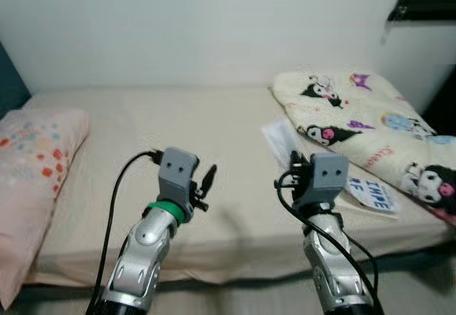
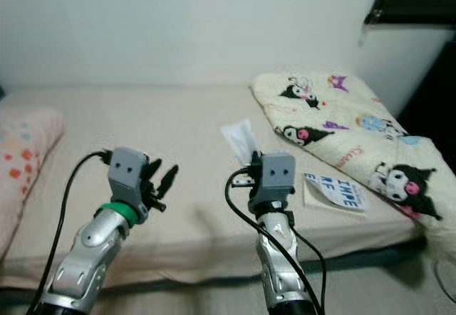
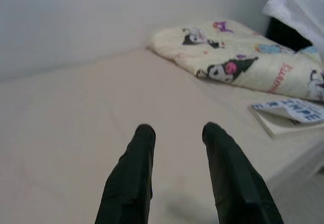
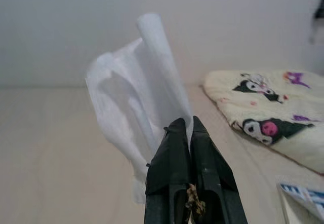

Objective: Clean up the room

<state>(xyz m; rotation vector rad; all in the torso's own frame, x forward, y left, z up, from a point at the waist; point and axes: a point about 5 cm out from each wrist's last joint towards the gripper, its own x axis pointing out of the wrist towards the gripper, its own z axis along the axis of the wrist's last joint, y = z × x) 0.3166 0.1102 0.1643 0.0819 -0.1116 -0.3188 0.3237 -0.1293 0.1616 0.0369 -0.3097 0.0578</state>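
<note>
The right gripper (image 4: 185, 127) pinches a crumpled white paper tissue (image 4: 132, 100) above the beige bed's (image 1: 178, 158) front edge (left gripper (image 3: 176, 133) fingers narrowly apart, empty), so grip firmly while carrying it off.

Legible text, as I read it from my station:

1. Booklet (image 2: 335, 192) lying flat on the bed near the cartoon-print blanket (image 2: 342, 126): large dark-blue block letters on its white cover; I make out roughly "INPE" with a second line above it, uncertain.
2. Blanket: pink lettering along one edge, too small for me to read.
</note>
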